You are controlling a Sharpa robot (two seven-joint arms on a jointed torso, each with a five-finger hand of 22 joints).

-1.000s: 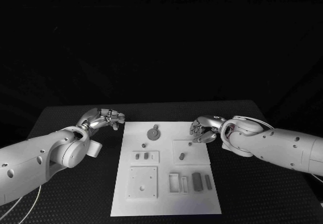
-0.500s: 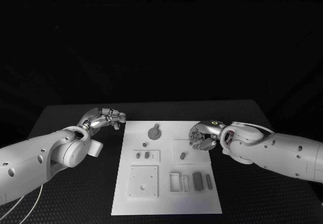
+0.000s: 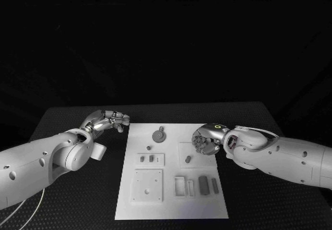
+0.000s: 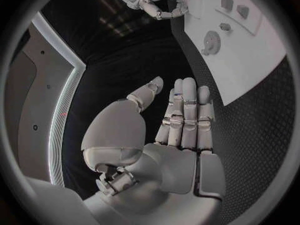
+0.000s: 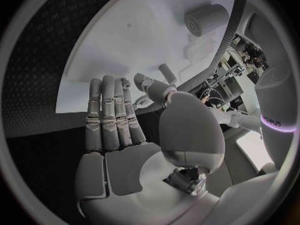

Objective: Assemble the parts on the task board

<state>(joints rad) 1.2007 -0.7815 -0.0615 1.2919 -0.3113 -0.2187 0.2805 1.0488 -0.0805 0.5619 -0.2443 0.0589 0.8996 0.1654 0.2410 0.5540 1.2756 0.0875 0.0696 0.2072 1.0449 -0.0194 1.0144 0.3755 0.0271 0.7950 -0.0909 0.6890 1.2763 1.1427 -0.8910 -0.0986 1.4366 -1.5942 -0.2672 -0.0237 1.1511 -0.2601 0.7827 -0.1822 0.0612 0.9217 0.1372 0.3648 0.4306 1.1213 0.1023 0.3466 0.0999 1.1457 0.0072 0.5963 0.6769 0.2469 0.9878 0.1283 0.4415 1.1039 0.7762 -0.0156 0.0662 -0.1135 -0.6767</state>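
Note:
The white task board point(image 3: 171, 201) lies in the middle of the black table. On it I see a round disc part point(image 3: 159, 137), two small pegs point(image 3: 147, 158), a short peg point(image 3: 187, 159) and two dark bars point(image 3: 207, 186). My left hand point(image 3: 108, 120) hovers off the board's far left corner, its fingers straight and apart from the thumb point(image 4: 185, 116), holding nothing. My right hand point(image 3: 207, 140) hangs over the board's right edge, just beyond the short peg. Its fingers are extended and empty point(image 5: 111, 116), with a small peg point(image 5: 167, 73) lying on the board point(image 5: 125, 50) near its thumb.
A square plate with holes point(image 3: 147, 186) and two slotted frames point(image 3: 184, 187) sit on the board's near half. Black table point(image 3: 76, 201) surrounds the board on all sides. The left wrist view shows the board point(image 4: 256, 60), the disc point(image 4: 211, 41) and my right hand point(image 4: 147, 0).
My right hand has shifted a little toward me along the board's right edge, closer to the short peg. The left hand has stayed where it was.

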